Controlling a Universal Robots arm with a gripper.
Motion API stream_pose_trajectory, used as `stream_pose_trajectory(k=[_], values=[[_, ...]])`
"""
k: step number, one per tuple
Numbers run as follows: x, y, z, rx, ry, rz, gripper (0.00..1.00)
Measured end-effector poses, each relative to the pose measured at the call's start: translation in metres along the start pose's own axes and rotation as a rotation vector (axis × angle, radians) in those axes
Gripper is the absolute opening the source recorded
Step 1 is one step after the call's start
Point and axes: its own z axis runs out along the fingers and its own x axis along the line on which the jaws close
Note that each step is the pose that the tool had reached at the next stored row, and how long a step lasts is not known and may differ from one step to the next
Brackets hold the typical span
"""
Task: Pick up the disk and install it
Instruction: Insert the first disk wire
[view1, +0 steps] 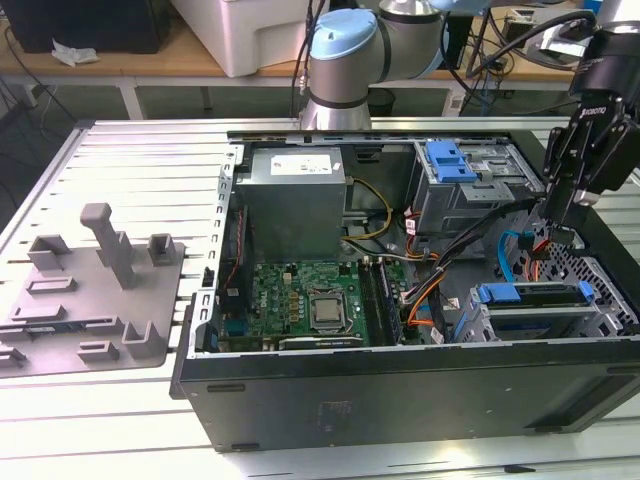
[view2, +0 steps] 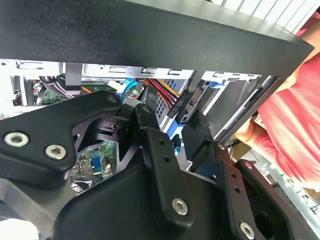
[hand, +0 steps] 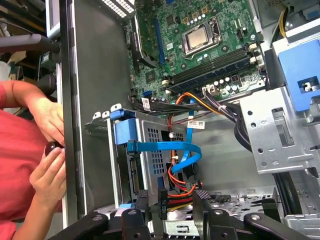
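The disk (view1: 535, 298), silver with a blue carrier frame, lies in the metal drive cage at the case's front corner on the exterior view's right. In the first wrist view the disk's (hand: 128, 160) connector end faces me, with a blue data cable (hand: 170, 148) looping past it. My gripper (view1: 560, 232) hangs just above the case's right wall, beside that cage. Its black fingers (hand: 200, 202) are closed on something. A black plug (hand: 162, 196) on red and orange wires sits between them. In the second wrist view the gripper (view2: 175, 132) points into the case.
The open black case (view1: 400, 390) holds a motherboard (view1: 310, 300), a grey power-supply box (view1: 295, 200) and an upper cage with a light-blue latch plate (view1: 448, 160). A person's hands (hand: 50, 165) in a red sleeve (view2: 295, 115) work at the case's outer wall. A grey fixture (view1: 90, 290) lies left.
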Motion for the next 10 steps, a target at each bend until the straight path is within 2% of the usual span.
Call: stream_pose_trajectory(k=[6,10], values=[[0.0,0.0,0.0,0.0,-0.0002,0.0,0.47],[0.0043,-0.0014,0.0025,0.001,-0.0008,0.001,0.47]])
